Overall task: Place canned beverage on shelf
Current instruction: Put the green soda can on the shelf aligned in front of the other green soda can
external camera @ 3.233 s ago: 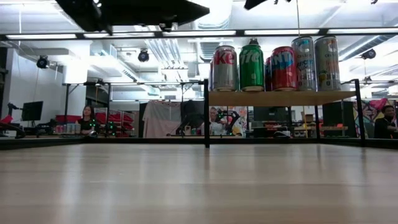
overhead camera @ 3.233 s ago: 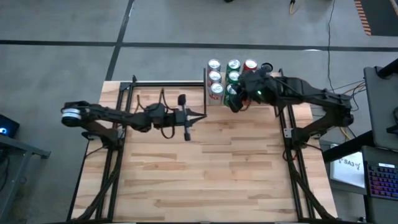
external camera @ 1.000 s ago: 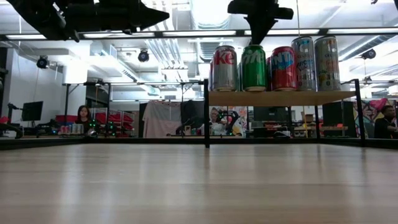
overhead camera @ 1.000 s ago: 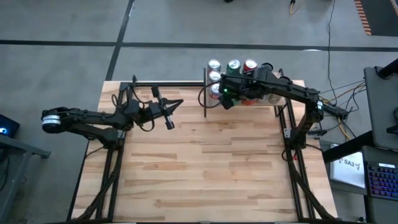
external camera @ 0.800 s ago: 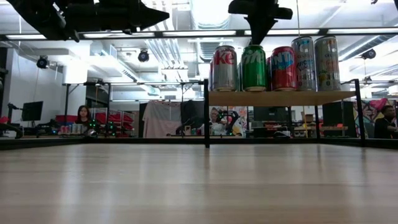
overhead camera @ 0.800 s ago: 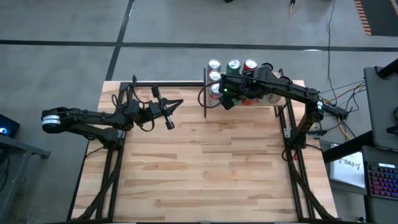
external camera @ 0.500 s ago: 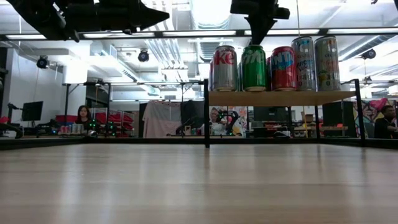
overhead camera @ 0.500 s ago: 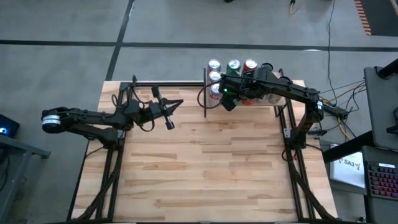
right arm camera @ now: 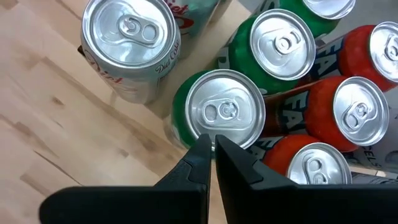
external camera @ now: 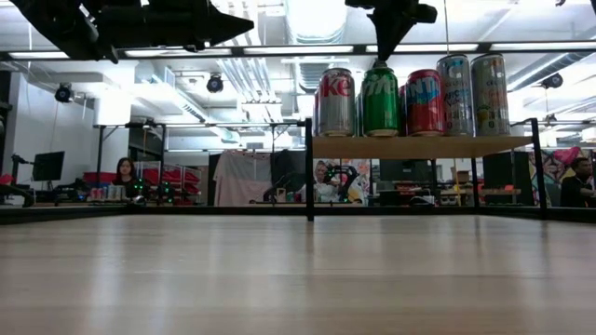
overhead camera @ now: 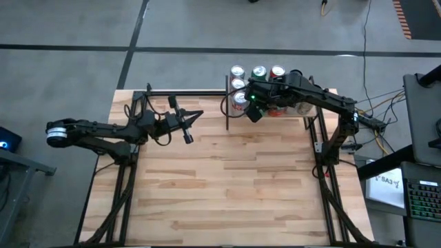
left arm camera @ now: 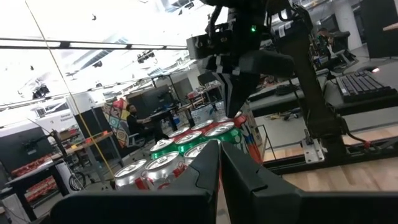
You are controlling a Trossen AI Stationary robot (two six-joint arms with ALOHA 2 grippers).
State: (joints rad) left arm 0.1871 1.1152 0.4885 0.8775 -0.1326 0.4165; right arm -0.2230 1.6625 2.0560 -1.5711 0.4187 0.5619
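Observation:
The shelf is a light wood board on black posts at the table's far right, with several cans standing on it. A green can stands at its front next to a silver Diet Coke can; both show in the low view, the green can and the silver one. My right gripper is shut and points down, its tips just above the green can's top. My left gripper is shut and empty, held above the table's far left part, pointing toward the shelf.
Red and other green cans crowd the shelf behind the front green can. A black post marks the shelf's left corner, and a black rail runs along the table's far edge. Bare tabletop lies in front.
My right gripper has come down to just above the green can, staying shut and pointing down. The cans stand as before.

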